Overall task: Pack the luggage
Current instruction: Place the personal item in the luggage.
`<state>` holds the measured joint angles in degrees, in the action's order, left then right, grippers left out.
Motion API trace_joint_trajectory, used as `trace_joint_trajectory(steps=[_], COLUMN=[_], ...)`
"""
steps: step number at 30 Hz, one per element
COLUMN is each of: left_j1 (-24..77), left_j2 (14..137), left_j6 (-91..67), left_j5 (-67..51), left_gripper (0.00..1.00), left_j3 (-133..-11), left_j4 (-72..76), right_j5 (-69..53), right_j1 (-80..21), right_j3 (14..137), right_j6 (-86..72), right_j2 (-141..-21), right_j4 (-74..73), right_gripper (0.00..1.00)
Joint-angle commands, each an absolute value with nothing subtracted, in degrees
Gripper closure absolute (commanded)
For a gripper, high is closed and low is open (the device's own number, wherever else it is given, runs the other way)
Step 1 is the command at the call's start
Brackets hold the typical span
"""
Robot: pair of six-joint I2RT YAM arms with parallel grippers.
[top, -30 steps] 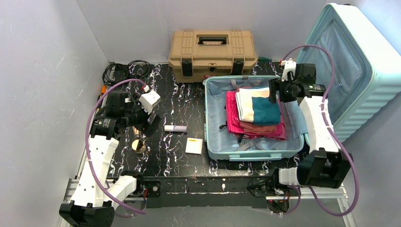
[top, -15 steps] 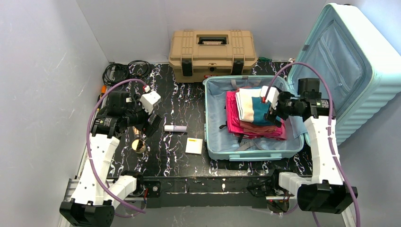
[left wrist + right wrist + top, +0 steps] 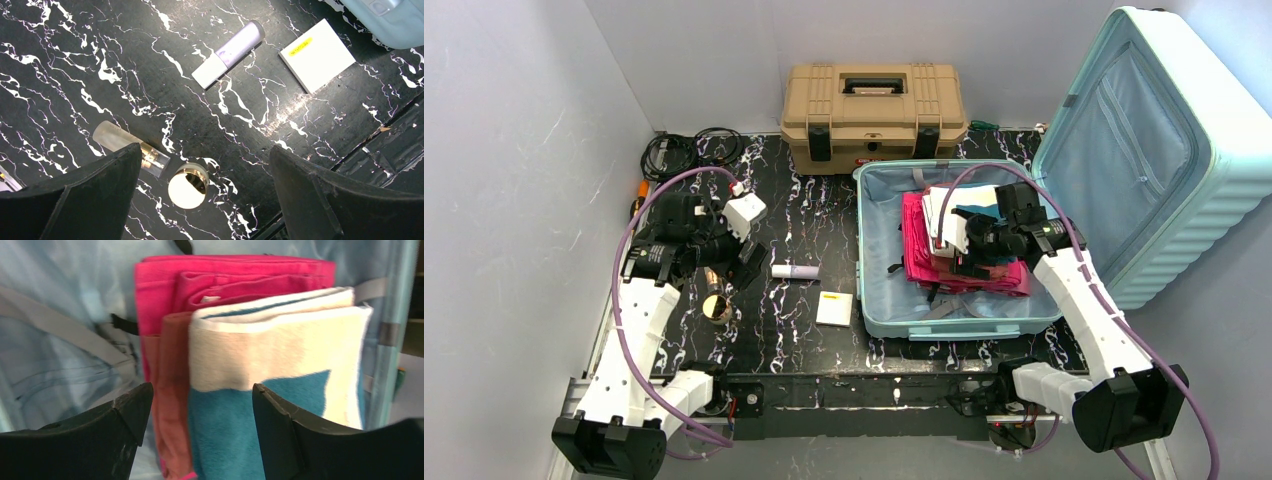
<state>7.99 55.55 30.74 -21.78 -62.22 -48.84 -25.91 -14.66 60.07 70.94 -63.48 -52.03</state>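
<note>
Right wrist: right end effector point(image 3: 200, 392) open, empty, just above towel point(image 3: 280, 350) in luggage point(image 3: 60, 315), towel's length running forward. Left end effector point(image 3: 205, 152) wide open, empty.

One suitcase point(image 3: 1144, 150), one tan toolbox point(image 3: 874, 105), three folded cloths point(image 3: 915, 240), one lilac tube point(image 3: 232, 47), one white pad point(image 3: 317, 55), one glass bottle point(image 3: 120, 142) and one gold jar point(image 3: 187, 187) were there.

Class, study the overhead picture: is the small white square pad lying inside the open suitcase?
No, the white pad lies flat on the black table, outside the suitcase and just beside its near corner.
</note>
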Motion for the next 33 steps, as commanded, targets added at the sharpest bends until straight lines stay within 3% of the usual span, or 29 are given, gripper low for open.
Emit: trace_joint_trajectory(steps=[1, 20, 24, 33], left_j1=[7.9, 7.9, 7.9, 7.9], left_j2=[55.5, 55.7, 55.8, 55.7], left_j6=[30.1, 29.8, 29.8, 29.7], left_j5=[-21.7, -21.5, -21.4, -20.9], left_gripper=[0.02, 0.02, 0.02, 0.02], left_j3=[-61.6, -61.4, -61.3, -61.3], left_j4=[-48.9, -48.9, -48.9, -48.9], right_j5=[-21.6, -16.3, -14.5, -14.7], right_j1=[-14.9, -17.2, -17.6, -17.6], right_j3=[58.9, 52.1, 50.9, 50.8], right_j6=[68.0, 65.3, 64.3, 59.5], right_j2=[-63.8, -64.2, -64.1, -64.5], right_j4=[-42.1, -33.0, -30.3, -26.4], right_gripper=[0.21, 0.28, 0.41, 0.87])
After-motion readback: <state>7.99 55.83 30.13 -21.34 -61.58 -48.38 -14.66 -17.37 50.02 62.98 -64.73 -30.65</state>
